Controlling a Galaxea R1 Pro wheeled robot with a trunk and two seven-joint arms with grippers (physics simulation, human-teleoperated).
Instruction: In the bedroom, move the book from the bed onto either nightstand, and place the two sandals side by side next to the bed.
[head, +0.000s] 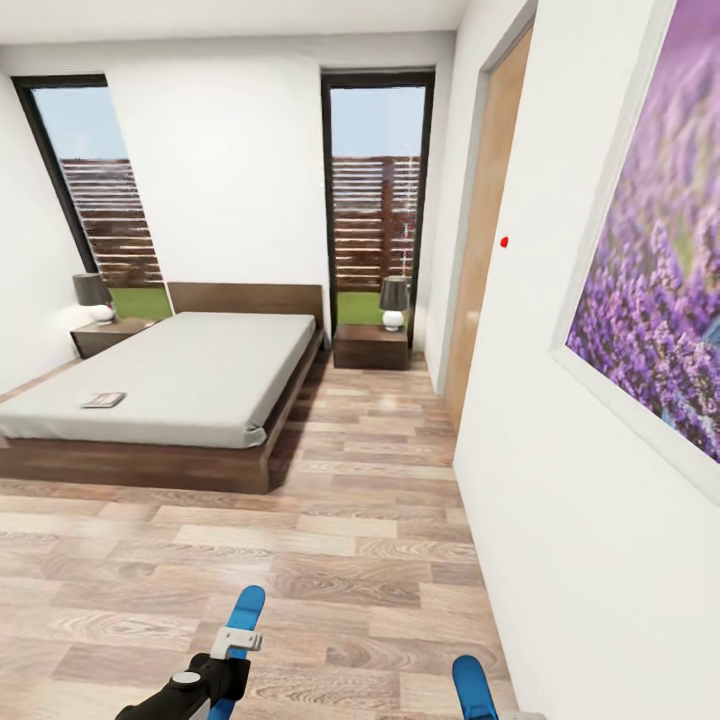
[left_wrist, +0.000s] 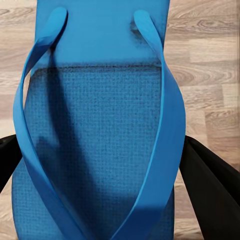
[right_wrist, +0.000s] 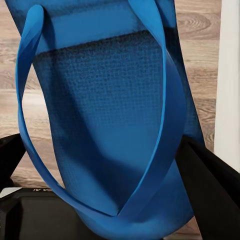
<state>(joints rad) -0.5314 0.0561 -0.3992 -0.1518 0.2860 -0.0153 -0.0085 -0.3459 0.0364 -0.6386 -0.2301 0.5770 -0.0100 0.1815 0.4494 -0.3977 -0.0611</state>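
Left pincer (head: 232, 655) grips sandal (left_wrist: 100, 135); right pincer (right_wrist: 107, 200) grips other sandal (right_wrist: 115, 120). Book (head: 103, 400) on bed (head: 190, 375).

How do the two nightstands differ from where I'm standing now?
The left nightstand sits beyond the bed's far side, partly hidden by the mattress; the right nightstand stands in full view on the near side by the window. The left lamp's base is white, the right lamp's is white too. Both are dark brown.
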